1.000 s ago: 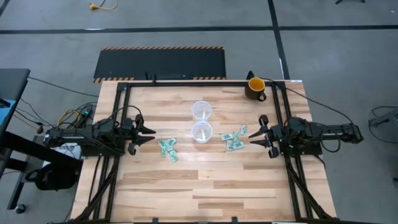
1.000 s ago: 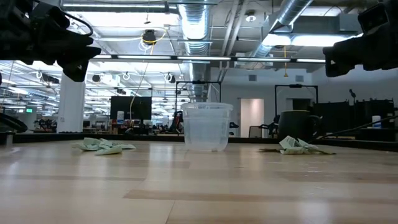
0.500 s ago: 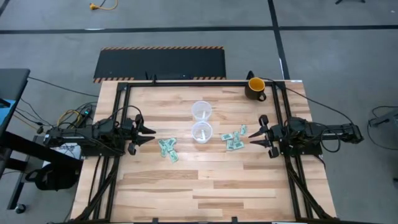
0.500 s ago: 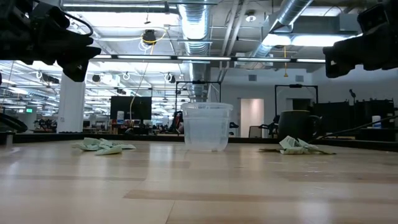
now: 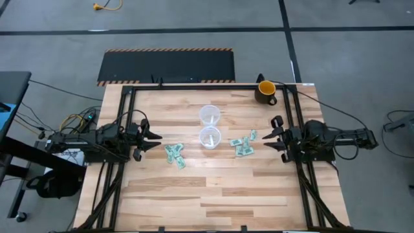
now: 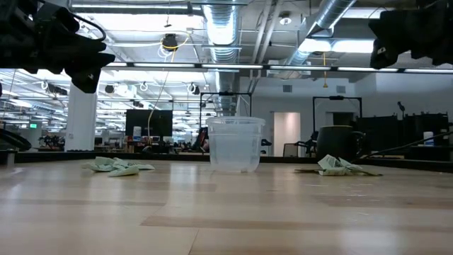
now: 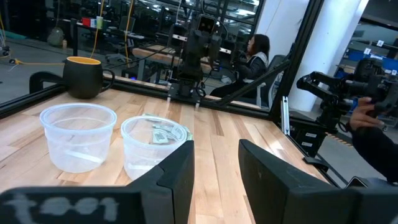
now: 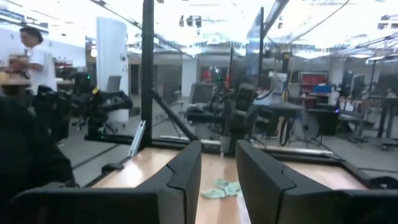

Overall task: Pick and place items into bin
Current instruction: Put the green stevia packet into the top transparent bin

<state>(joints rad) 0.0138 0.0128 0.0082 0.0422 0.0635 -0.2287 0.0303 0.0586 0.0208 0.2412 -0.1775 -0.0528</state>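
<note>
Several crumpled green-and-white packets lie flat on the wooden table in two clusters: a left cluster [image 5: 174, 155] [image 6: 117, 166] and a right cluster [image 5: 244, 144] [image 6: 336, 166] [image 8: 221, 188]. Two clear plastic cups [image 5: 209, 114] [image 5: 209, 137] stand upright between the clusters, and they also show in the left wrist view [image 7: 78, 134] [image 7: 154, 146]. My left gripper [image 5: 158, 138] [image 7: 216, 149] hovers open above the table, left of the left cluster. My right gripper [image 5: 262, 140] [image 8: 217, 149] hovers open, right of the right cluster. Neither touches anything.
A dark mug with a yellow inside [image 5: 265, 90] [image 7: 84, 76] stands near the table's far right corner. A black frame runs along the table's edges [image 5: 194, 85]. Bare wood lies toward the near edge. People show in the room beyond the table.
My right gripper has risen a little, still open. The packets and cups have stayed where they were.
</note>
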